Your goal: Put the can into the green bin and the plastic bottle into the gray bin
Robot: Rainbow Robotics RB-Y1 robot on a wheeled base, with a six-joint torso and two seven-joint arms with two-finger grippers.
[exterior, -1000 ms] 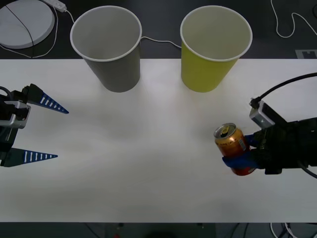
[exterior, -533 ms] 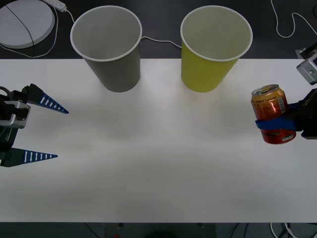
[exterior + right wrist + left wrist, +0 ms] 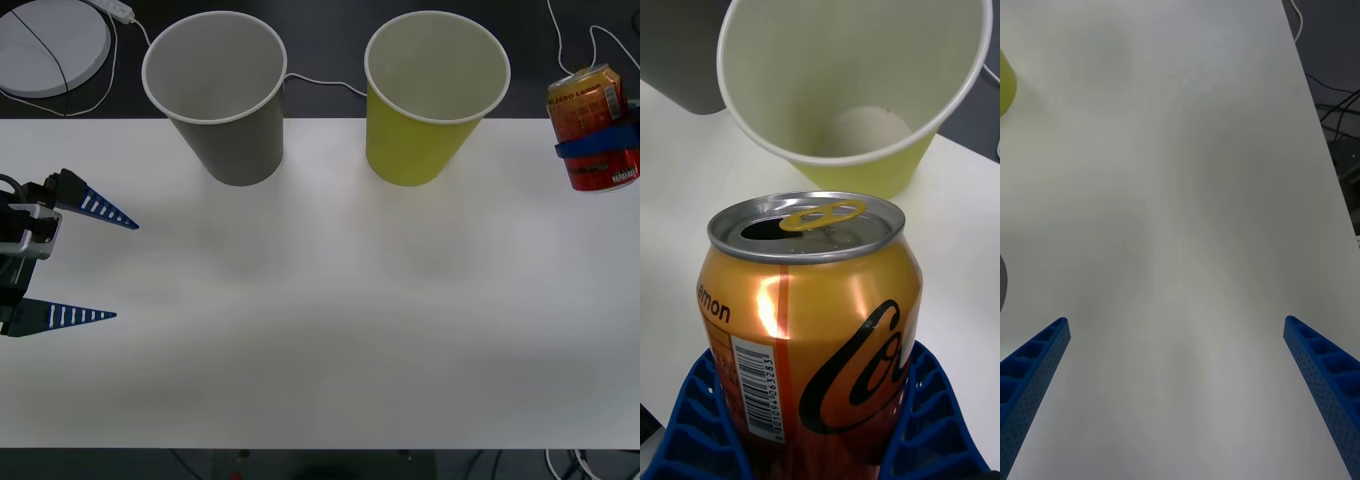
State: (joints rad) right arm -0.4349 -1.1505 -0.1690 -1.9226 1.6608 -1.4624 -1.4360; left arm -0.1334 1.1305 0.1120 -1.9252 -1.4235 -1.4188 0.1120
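— Which arm is doing the work?

— The right gripper point(image 3: 820, 442). Its 2 blue ribbed fingers point(image 3: 704, 424) are clamped on the lower half of the can point(image 3: 593, 125), 1 on each side, and the can stands upright with its opened top and pull tab facing up. It hangs in the air at the far right edge of the table point(image 3: 320, 330), clear of the surface.

— And where is that relative to the bins?

— The green bin point(image 3: 434, 95) is to the left of the can, near it but apart. From the wrist, the bin's open mouth sits just beyond the can top, and its pale inside looks bare. The gray bin point(image 3: 216, 95) stands farther left, well apart from the can.

— So which step is this?

— I'd say the carry: the can is lifted and not yet over the green bin. Next it needs to travel left until it is above that white rim, then the fingers part to drop it.

— The other arm?

— The left gripper point(image 3: 88, 265) waits at the middle of the left side over the table, fingers spread wide, holding nothing. I can't spot a plastic bottle.
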